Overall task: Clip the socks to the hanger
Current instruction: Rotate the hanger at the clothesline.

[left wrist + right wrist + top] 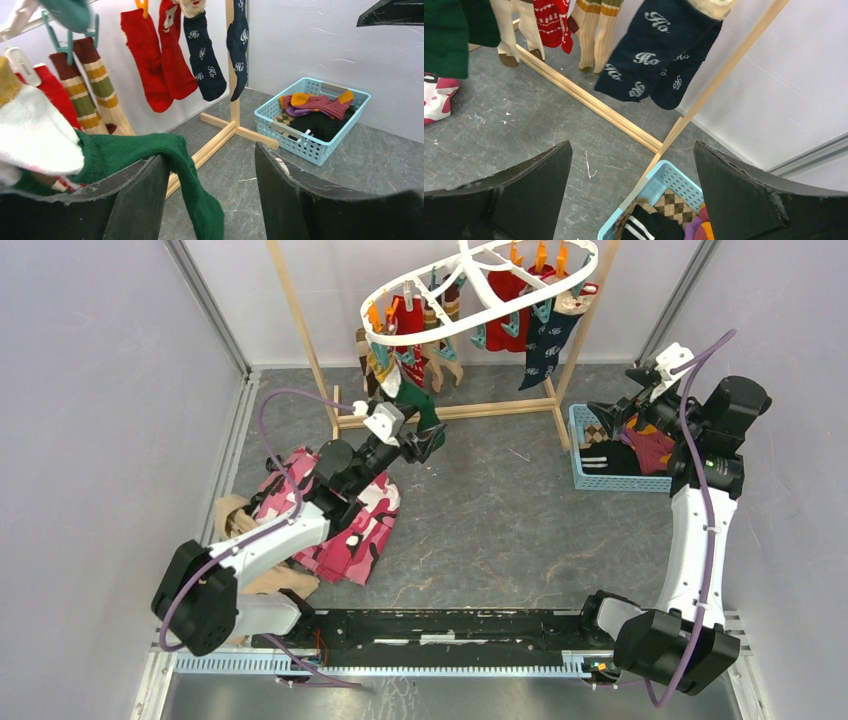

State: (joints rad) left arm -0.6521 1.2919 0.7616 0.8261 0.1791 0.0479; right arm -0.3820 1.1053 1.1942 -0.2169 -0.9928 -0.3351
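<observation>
Left gripper (428, 440) is seen with jaws parted, nothing pinched. The dark green sock (150, 150) is draped past the left finger, toe dangling in the gap, not squeezed. Its white cuff is raised toward the clips at the left end of the hanger (455, 332). The clip's bite itself cannot be made out, but the sock is judged clipped, since it hangs without being gripped. The gripper is just under the ring because it has just let go of the sock.

Right gripper (633, 145) is spread wide and empty, and is held over the blue basket (664, 180). This is judged a setup for picking the next sock. A purple-maroon sock (320, 102) with yellow patches and some dark ones are left in the basket.

The hanger is hung from the wooden rack (589, 100) at the back of the table. Most clips are filled: navy socks (649, 55), red ones and tan-striped ones. The pink camouflage cloth (345, 525) is left on the floor beneath the left arm, unrelated to the task.

The task is judged well along, with basket socks not yet hung.
</observation>
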